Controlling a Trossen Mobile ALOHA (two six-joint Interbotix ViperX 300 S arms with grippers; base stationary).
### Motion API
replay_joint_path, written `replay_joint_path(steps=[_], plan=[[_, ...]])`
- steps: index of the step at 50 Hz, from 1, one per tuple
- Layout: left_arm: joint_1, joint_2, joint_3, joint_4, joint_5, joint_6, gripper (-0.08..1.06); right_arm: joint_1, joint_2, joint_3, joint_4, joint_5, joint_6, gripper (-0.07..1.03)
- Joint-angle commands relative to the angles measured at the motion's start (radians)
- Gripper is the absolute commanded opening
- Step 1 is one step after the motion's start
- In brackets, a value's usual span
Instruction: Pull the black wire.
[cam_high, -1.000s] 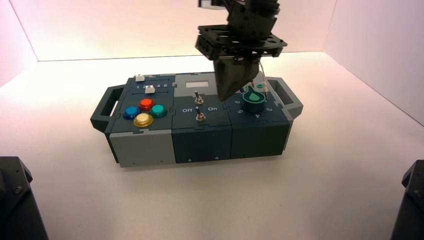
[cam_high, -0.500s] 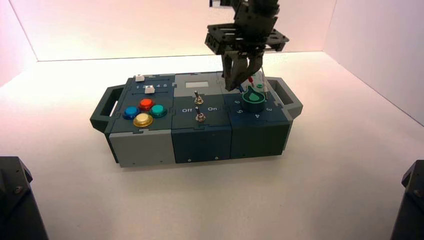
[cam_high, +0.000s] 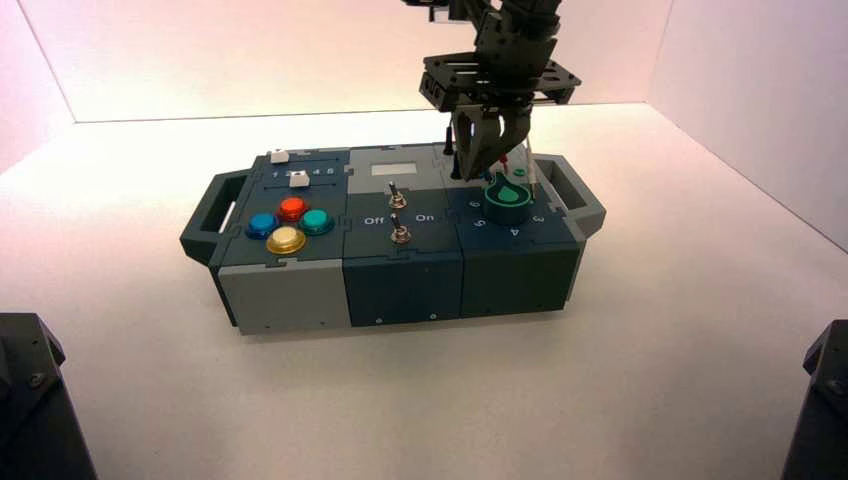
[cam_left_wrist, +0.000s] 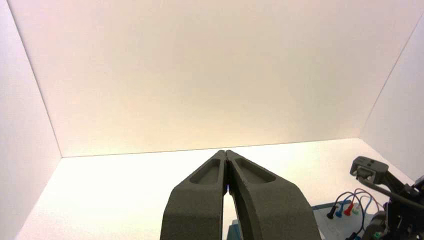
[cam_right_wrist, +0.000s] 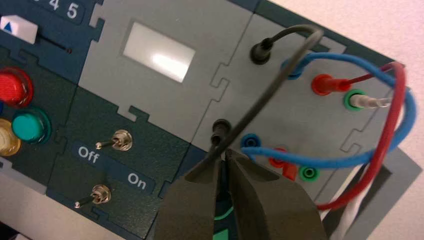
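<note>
Pale walls (cam_high: 300, 60) around a white tabletop (cam_high: 300, 400), with the box (cam_high: 405, 285) in the middle. Just ahead of the right jaws, in the box's far right section: the black wire (cam_right_wrist: 272, 90), one black plug (cam_right_wrist: 220, 131) near the fingertips, the other black plug (cam_right_wrist: 260, 52) farther beyond them, both seated in the panel. Looped high between, passing across the wrist camera's side of one finger, without being pinched. At the wire, the right gripper (cam_right_wrist: 223, 156): jaws slightly parted, nothing gripped between the tips. Wrist held above the box, fingers slanting down toward the panel, with the forearm out past the top of the high view. Close beside the jaws, a blue wire (cam_right_wrist: 345, 161) and a red wire (cam_right_wrist: 387, 135), curving out and back; also near, a green socket (cam_right_wrist: 309, 173), with a white plug (cam_right_wrist: 367, 102) farther off. Just on the robot's side of the jaws, the green knob (cam_high: 507, 205). To the robot's left of the jaws, two metal toggle switches (cam_high: 397, 200), with "Off" and "On" lettering between; well beyond, four round buttons (cam_high: 293, 209) in red, blue, green and yellow, then two white sliders (cam_high: 299, 179). Well apart, at the robot's left and away from the box, the left gripper (cam_left_wrist: 225, 152), idle, jaws closed tip to tip.
</note>
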Motion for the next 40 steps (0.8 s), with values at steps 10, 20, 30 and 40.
replay_joint_path(steps=[10, 20, 30, 40], plan=[[-0.002, 0.012, -0.011, -0.002, -0.011, 0.002, -0.03, 0.0, -0.015, -0.046, 0.0, 0.014, 0.0, 0.2], [-0.002, 0.014, -0.011, -0.002, -0.012, 0.003, -0.03, 0.0, -0.014, -0.061, 0.0, 0.026, 0.0, 0.22], [-0.003, 0.015, -0.009, -0.002, -0.012, 0.003, -0.03, 0.0, -0.003, -0.086, 0.005, 0.035, 0.0, 0.29], [-0.003, 0.015, -0.009, -0.002, -0.014, 0.003, -0.03, 0.0, 0.017, -0.094, 0.003, 0.043, 0.0, 0.32]])
